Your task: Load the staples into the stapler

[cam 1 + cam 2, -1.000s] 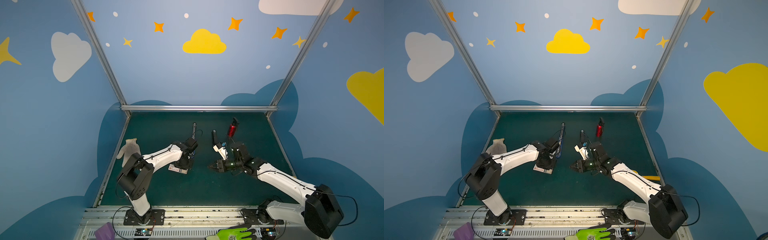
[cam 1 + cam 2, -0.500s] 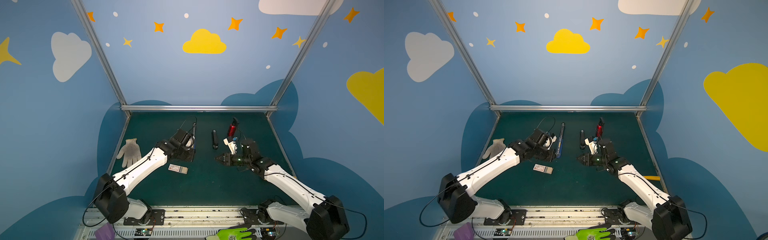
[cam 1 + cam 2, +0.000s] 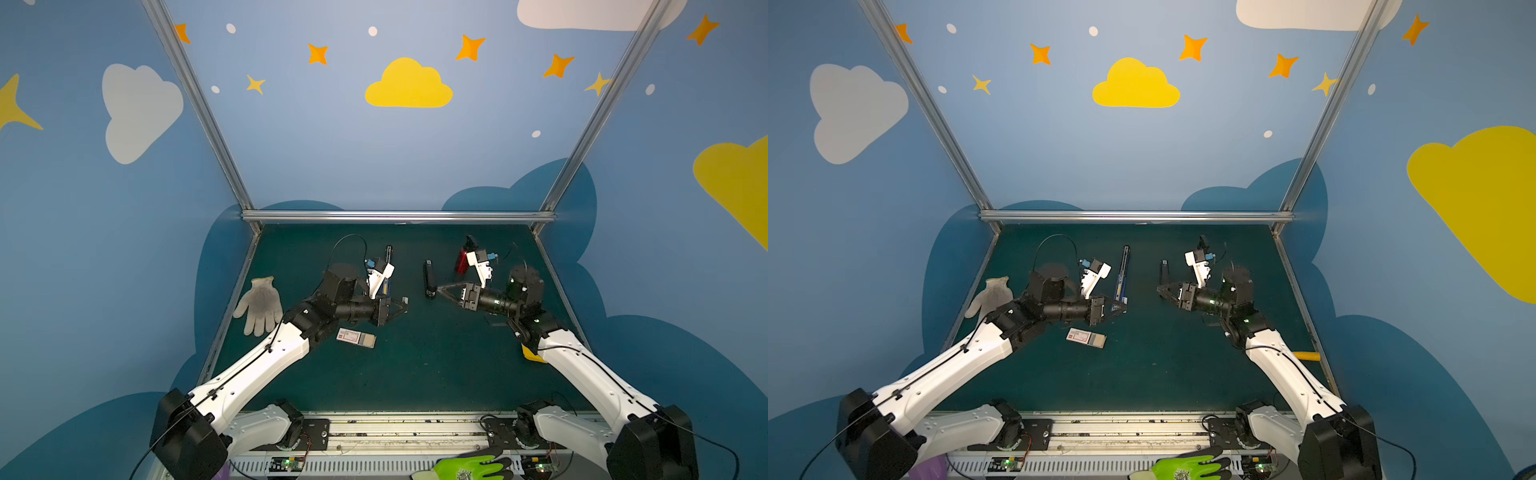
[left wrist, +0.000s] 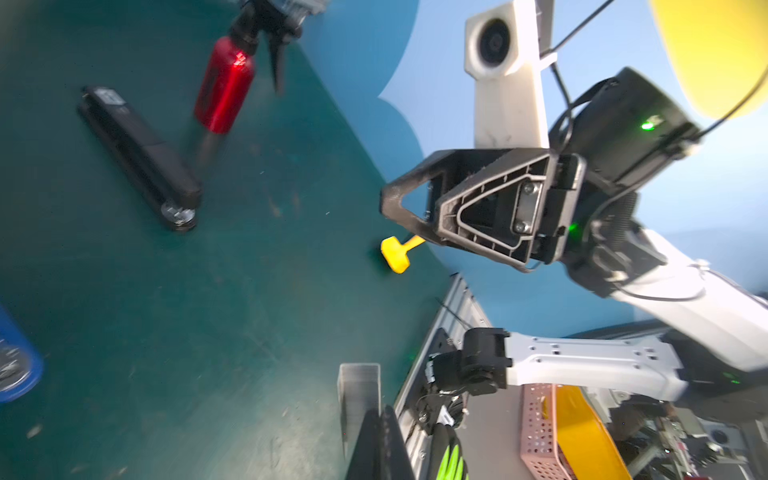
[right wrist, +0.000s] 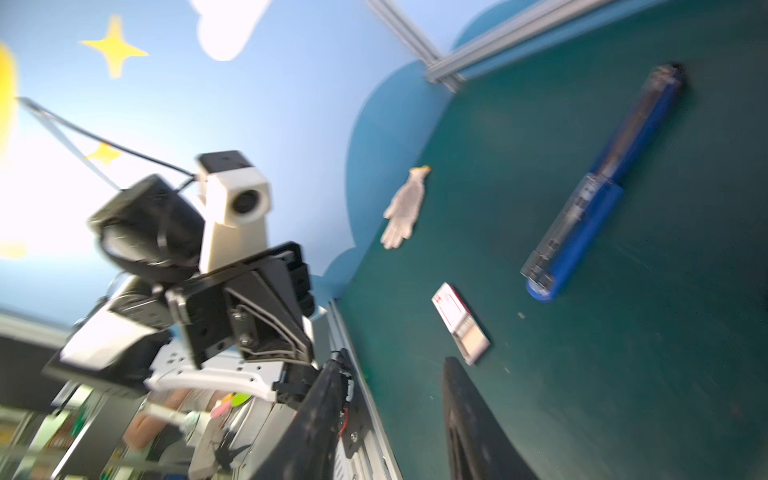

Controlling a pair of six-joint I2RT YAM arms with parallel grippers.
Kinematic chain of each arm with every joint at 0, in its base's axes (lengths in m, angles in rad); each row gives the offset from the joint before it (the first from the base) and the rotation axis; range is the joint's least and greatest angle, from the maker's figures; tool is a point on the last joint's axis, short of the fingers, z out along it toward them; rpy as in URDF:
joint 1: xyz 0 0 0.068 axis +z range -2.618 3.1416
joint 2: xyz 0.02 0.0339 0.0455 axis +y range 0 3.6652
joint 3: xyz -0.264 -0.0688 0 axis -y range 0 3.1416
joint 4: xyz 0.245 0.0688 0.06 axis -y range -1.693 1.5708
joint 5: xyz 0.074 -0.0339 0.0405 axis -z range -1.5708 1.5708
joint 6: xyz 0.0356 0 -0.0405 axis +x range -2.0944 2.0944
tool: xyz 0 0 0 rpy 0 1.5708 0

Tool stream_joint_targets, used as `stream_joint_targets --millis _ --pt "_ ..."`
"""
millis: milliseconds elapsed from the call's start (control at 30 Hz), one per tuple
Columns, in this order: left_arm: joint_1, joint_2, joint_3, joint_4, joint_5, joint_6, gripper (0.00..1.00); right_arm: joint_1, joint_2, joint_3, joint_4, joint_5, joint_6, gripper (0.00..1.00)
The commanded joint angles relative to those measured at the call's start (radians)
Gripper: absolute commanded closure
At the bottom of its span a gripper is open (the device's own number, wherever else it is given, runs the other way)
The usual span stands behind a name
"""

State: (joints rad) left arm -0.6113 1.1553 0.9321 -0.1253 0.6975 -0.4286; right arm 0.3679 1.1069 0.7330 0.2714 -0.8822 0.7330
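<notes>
My left claw pinches a staple strip, right claw gapes empty; open blue stapler mid-frame awaits loading.

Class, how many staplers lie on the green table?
2. A blue stapler lies left of centre, opened flat; a black stapler lies right of centre. None looks hidden.

Motion-blurred blue stapler
</notes>
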Motion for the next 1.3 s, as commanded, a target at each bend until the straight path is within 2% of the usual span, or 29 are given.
stream_joint_targets --millis 0,100,333,733,1267 --pt "0.001 -0.020 -0.002 0.139 0.087 -0.058 0.96 -0.001 0.042 0.040 0.235 -0.159 0.140 0.53" --pt "-0.002 -0.019 0.006 0.171 0.105 -0.076 0.96 0.010 0.078 0.055 0.343 -0.214 0.212 0.50" --pt "-0.014 -0.025 0.010 0.283 0.150 -0.147 0.96 0.082 0.118 0.101 0.441 -0.277 0.253 0.47" --pt "-0.036 -0.049 0.011 0.320 0.165 -0.162 0.96 0.125 0.161 0.139 0.536 -0.329 0.336 0.51" --pt "-0.038 -0.048 0.013 0.313 0.163 -0.156 0.96 0.163 0.162 0.142 0.569 -0.368 0.339 0.67"
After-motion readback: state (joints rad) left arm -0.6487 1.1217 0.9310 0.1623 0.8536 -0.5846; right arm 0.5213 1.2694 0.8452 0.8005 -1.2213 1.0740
